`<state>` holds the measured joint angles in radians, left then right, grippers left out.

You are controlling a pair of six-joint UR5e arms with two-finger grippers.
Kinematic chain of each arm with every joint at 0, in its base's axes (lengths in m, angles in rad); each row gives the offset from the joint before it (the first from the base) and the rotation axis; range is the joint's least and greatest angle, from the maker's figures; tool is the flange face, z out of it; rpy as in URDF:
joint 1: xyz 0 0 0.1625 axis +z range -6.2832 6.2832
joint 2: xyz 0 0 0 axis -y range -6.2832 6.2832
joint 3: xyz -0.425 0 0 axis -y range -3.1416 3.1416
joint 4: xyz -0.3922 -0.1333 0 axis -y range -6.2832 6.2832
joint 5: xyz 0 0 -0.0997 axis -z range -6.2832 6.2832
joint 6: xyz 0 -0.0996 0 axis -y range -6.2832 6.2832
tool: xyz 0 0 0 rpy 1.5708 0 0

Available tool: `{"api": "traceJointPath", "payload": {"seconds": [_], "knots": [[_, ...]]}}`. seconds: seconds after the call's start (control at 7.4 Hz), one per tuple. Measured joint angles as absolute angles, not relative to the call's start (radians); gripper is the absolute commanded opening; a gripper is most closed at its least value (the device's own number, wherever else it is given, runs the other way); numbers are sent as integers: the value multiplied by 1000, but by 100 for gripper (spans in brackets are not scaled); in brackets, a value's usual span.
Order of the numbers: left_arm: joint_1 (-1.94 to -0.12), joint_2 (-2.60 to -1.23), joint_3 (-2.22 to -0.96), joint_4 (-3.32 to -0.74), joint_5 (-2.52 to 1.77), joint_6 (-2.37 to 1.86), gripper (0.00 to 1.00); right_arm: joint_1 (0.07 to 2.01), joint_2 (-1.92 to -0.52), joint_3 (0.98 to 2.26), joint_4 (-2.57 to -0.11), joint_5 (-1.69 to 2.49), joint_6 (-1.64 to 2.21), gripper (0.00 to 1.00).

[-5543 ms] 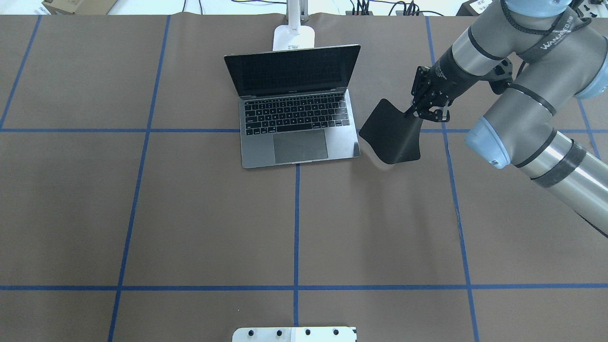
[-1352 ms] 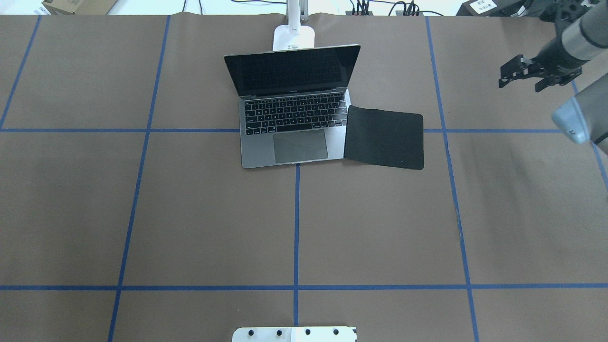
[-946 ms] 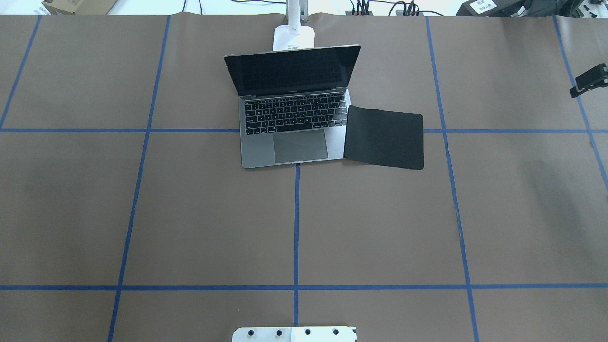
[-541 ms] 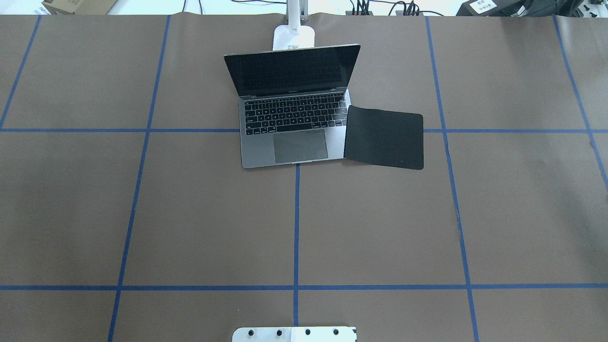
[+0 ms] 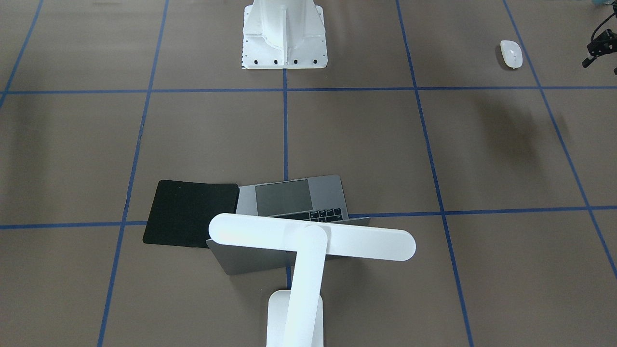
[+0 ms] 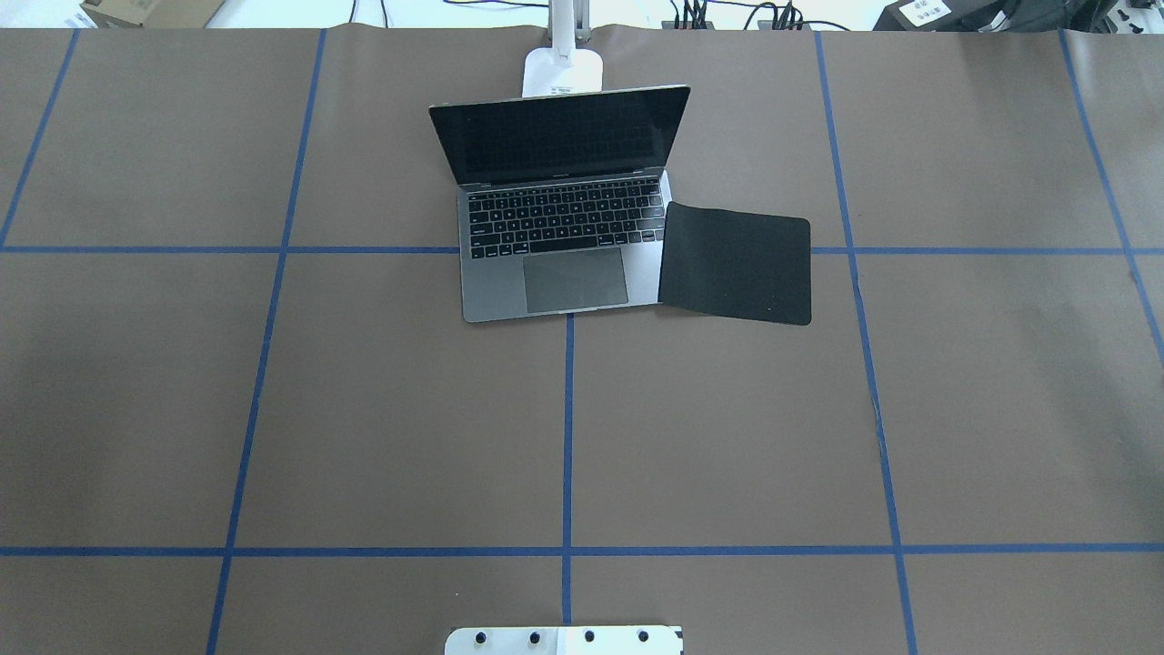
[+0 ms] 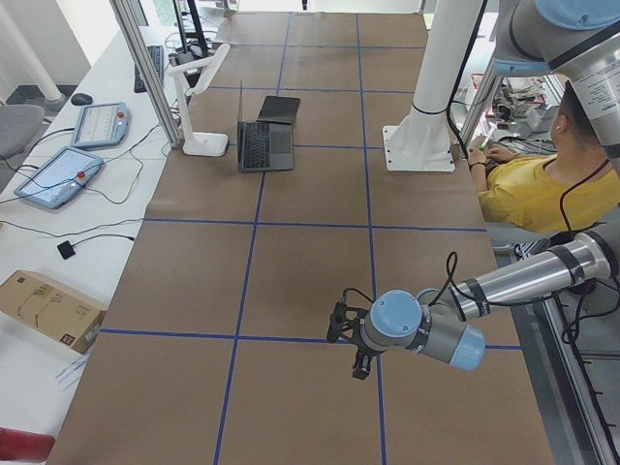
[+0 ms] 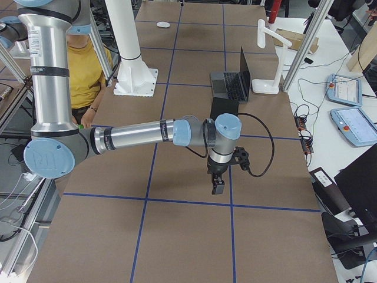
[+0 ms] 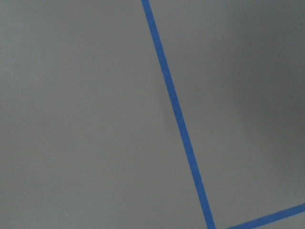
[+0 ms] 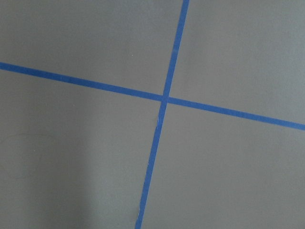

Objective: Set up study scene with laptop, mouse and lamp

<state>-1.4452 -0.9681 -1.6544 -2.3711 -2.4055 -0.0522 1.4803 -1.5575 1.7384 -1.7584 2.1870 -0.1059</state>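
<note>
You have wide open room: the table (image 6: pixel 364 409), brown paper under a blue tape grid, is bare across its middle and along most of the robot's side, where only the white robot pedestal (image 5: pixel 284 33) stands. The set-up sits against the far edge. The laptop (image 6: pixel 564 227) is open there, the lamp (image 5: pixel 313 241) stands just behind its screen with the bar head over it, and the black mat (image 6: pixel 735 264) lies on the robot's right with one edge over the laptop's palm rest. Past that edge runs a white bench with two teach pendants (image 7: pixel 58 174) and a cardboard box (image 7: pixel 48 305); a person in a yellow shirt (image 7: pixel 528 184) sits behind the pedestal. The mouse (image 5: pixel 511 53) lies far out on the robot's left, well apart from the laptop, near the left gripper (image 7: pixel 354 341) but not touching it. The right gripper (image 8: pixel 219 180) hangs over bare paper at the other end. Both claws stand wide open; both wrist cameras show only paper and tape.
</note>
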Motion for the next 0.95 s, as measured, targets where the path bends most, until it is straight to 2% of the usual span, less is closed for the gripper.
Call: {"api": "traceJointPath", "payload": {"seconds": [0.27,0.68,0.95], "knots": [[-1355,-938,-1683,-2399,-2377,-158,100,1480,-1564,1738,-1757,2186,-106,100],[-995,-928,-1819,-2400,-2244,-475,100,1480,-1566,1738,-1755,2184,-107,100],[-911,-901,-1836,-2400,-2231,-589,100,1480,-1566,1737,-1755,2183,-107,100]]}}
